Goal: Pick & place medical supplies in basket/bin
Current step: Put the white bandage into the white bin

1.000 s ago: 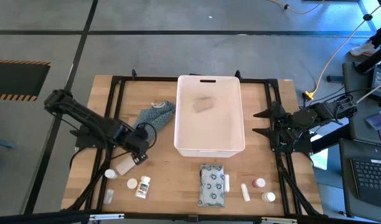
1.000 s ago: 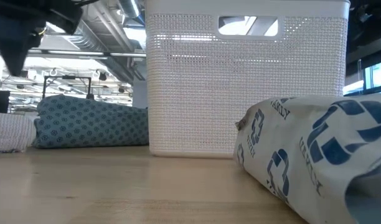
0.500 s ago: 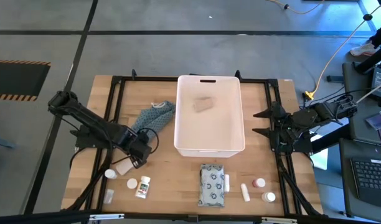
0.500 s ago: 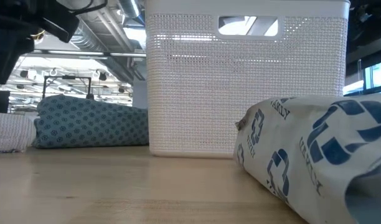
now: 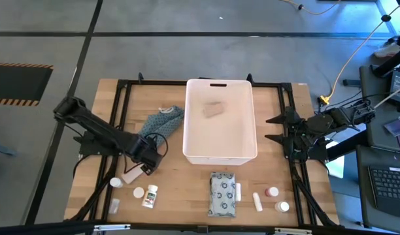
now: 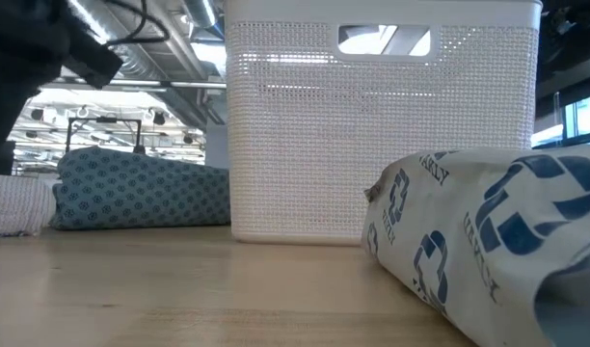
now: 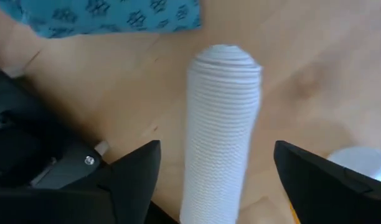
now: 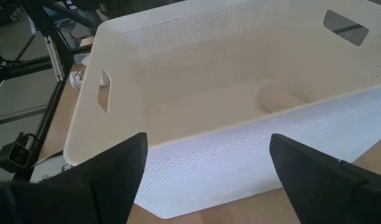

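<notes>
A white ribbed roll (image 7: 223,124) lies on its side on the wood at the table's left (image 5: 130,175). My left gripper (image 7: 216,149) stands open right over it, one finger on either side, with a gap to each. The white bin (image 5: 219,121) stands mid-table with a beige roll (image 5: 213,109) on its floor. My right gripper (image 8: 206,140) waits open at the table's right (image 5: 273,129), pointing at the bin's wall. A grey-white patterned pack (image 5: 223,194) lies near the front edge.
A blue patterned soft pack (image 5: 162,122) lies left of the bin. Small white bottles (image 5: 138,192) sit at the front left. Tubes (image 5: 257,200) and red-capped bottles (image 5: 272,192) lie at the front right. Black frame rails (image 5: 121,104) run along both table sides.
My left gripper has shifted a little toward the table's near edge and come closer to the white roll, which has stayed where it lay.
</notes>
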Controlling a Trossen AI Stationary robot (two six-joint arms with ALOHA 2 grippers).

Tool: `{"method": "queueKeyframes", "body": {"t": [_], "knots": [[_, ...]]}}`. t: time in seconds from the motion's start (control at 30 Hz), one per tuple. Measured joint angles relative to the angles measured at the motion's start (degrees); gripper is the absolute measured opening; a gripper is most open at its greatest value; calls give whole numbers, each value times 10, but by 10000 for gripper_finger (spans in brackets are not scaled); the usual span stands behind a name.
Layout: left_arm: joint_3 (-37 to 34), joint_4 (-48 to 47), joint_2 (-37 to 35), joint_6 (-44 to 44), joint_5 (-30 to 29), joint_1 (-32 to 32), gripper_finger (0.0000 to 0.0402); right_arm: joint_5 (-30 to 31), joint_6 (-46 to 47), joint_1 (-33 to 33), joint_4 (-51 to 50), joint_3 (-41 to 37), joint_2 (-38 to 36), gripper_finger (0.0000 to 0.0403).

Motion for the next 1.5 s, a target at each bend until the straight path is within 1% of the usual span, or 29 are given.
{"method": "queueKeyframes", "body": {"t": [0.17,0.23,0.4,0.67,0.8,1.07,1.17,1.27,1.4,1.5], "knots": [[-24,0,11,-1,-4,0,315,0,0,0,0,0,0,339],[-25,0,11,0,3,0,315,0,1,0,0,0,0,339],[-25,1,11,-21,-4,-2,315,0,1,0,0,0,0,339],[-26,1,11,-21,-7,-2,315,0,-1,0,0,0,0,339],[-26,1,11,-22,-31,-2,315,0,-2,0,0,0,0,339],[-26,1,11,-14,-35,-2,315,0,-4,0,-1,0,0,339],[-26,4,11,-12,-49,-2,315,0,-5,0,-3,0,0,339],[-26,16,10,-19,-49,-1,315,0,-1,0,-4,0,0,339],[-26,66,11,-25,-40,-7,315,0,1,0,-4,0,0,339],[-26,70,21,-23,-40,-10,311,0,-2,0,-4,0,0,339]]}}
